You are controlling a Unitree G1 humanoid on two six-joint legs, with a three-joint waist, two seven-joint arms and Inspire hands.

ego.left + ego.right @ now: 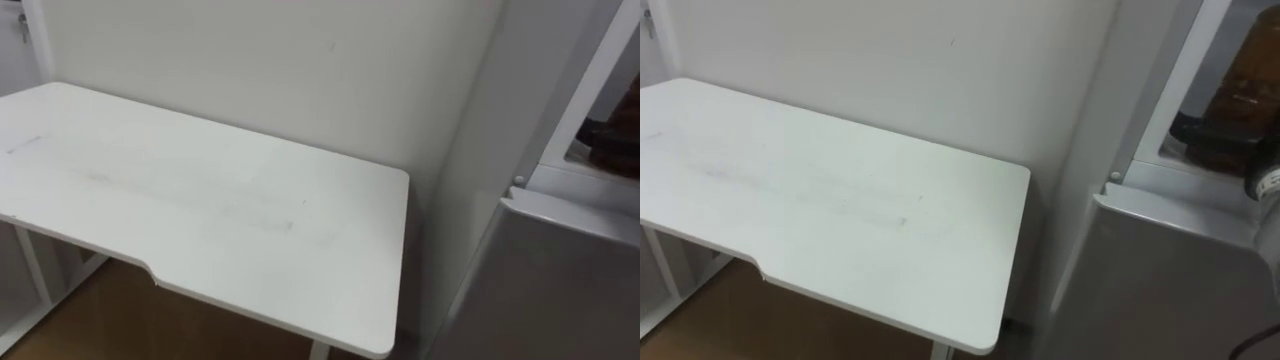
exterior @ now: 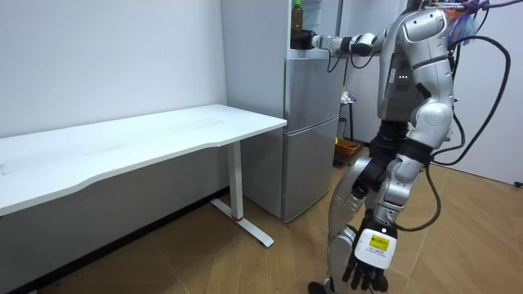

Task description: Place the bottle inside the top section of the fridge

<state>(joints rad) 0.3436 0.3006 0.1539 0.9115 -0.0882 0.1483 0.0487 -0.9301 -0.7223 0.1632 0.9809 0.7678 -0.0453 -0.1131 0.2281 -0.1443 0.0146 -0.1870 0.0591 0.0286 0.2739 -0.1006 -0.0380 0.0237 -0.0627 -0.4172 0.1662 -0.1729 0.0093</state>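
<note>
A white counter (image 1: 840,200) takes up the left and middle, its far edge against a pale wall (image 1: 940,60). Its near edge steps inward toward the left, and wooden floor (image 1: 700,320) shows beneath it. Just right of the counter stands the fridge (image 1: 1160,280), with its grey lower door shut and its upper compartment open behind a white frame. Inside, at the far right, a brown bottle (image 1: 1252,85) stands upright, with the dark right hand (image 1: 1205,135) opening about its base.

light: bright, even | shadows: soft, dim under table (image 2: 163,135)
</note>
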